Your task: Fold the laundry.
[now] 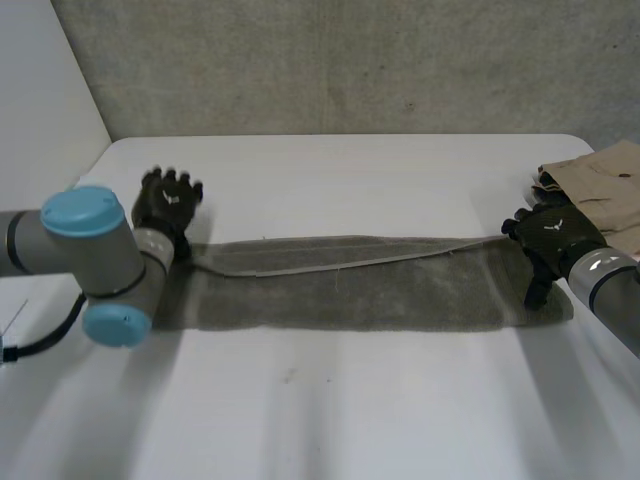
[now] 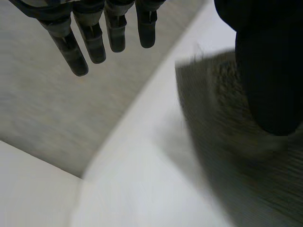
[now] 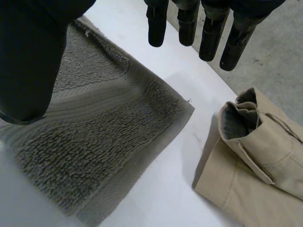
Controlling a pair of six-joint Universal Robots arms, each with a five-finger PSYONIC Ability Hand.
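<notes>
Spanning left hand point(image 1: 168, 205) to right hand point(image 1: 555, 240), towel point(image 1: 350, 295)

In the head view, at the left of the frame, we see the left arm point(image 1: 60, 245): a thick grey tube with rounded joints closed by two round light-blue caps point(image 1: 82, 211). A silvery band rings its wrist behind the black left hand point(image 1: 168, 203). At the right edge the right arm point(image 1: 612, 290) is grey too, with a pale-marked wrist ring. The black right hand point(image 1: 552, 240) bears a small white mark on its back. In the left wrist view we see slim, segmented black fingers point(image 2: 94, 42) with rounded tips and a broad matte thumb point(image 2: 267, 71).
</notes>
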